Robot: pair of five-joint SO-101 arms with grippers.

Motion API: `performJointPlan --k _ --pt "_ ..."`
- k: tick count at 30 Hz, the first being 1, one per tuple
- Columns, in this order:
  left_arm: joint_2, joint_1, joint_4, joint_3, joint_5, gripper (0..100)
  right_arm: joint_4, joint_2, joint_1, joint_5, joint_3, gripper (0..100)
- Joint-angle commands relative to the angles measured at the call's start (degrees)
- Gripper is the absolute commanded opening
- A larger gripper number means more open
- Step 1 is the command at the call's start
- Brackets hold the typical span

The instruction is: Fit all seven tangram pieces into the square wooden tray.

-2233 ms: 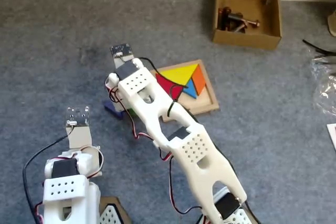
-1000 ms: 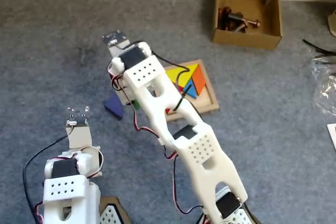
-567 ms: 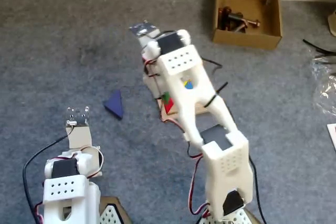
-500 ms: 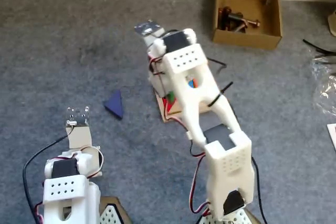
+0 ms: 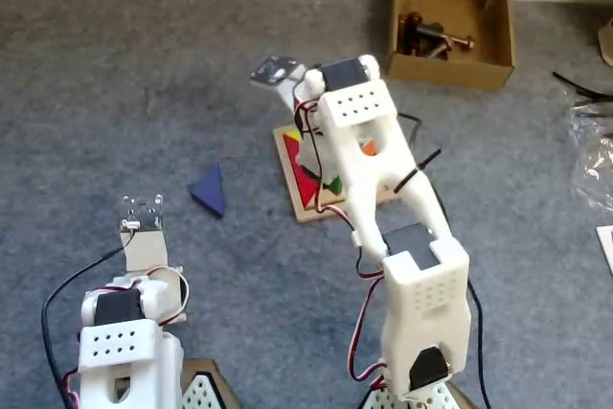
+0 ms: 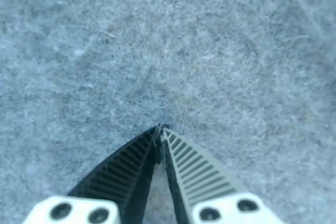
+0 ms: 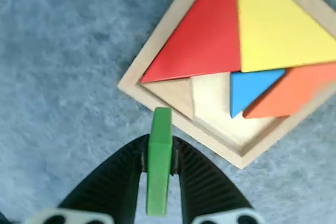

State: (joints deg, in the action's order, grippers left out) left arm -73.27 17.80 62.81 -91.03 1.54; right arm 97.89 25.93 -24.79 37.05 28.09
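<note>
The square wooden tray (image 7: 134,84) lies on grey carpet and holds a red triangle (image 7: 202,40), a yellow triangle (image 7: 278,19), a small blue triangle (image 7: 251,88) and an orange piece (image 7: 291,97). My right gripper (image 7: 159,144) is shut on a green piece (image 7: 160,127) held on edge just over the tray's near rim. From above, the right arm covers most of the tray (image 5: 296,179), and the green piece (image 5: 332,183) peeks out beneath it. A dark blue triangle (image 5: 209,189) lies on the carpet left of the tray. My left gripper (image 6: 160,129) is shut and empty over bare carpet.
A cardboard box (image 5: 450,18) with metal parts stands at the back right. A clear plastic bag (image 5: 594,155) and dark cables (image 5: 575,88) lie at the right edge. Open carpet stretches across the left and front.
The right arm has swung right, from the carpet left of the tray to over the tray, carrying the green piece. The dark blue triangle is now uncovered. The left arm is still.
</note>
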Motion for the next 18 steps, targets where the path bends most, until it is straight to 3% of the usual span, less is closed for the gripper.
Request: performJointPlan --k 1,6,12,18 --pt "-0.2 1.3 0.6 0.0 0.5 0 -0.7 -4.6 1.0 6.2 0.1 0.5" --pt "-0.2 1.3 0.6 0.0 0.5 0 -0.7 -4.5 3.4 11.5 -0.1 0.5" --pt "-0.2 1.3 0.6 0.0 0.5 0 -0.8 -4.4 6.5 12.0 -1.2 0.5" --pt "-0.2 1.3 0.6 0.0 0.5 0 -7.2 -4.9 6.7 12.7 -9.3 0.5"
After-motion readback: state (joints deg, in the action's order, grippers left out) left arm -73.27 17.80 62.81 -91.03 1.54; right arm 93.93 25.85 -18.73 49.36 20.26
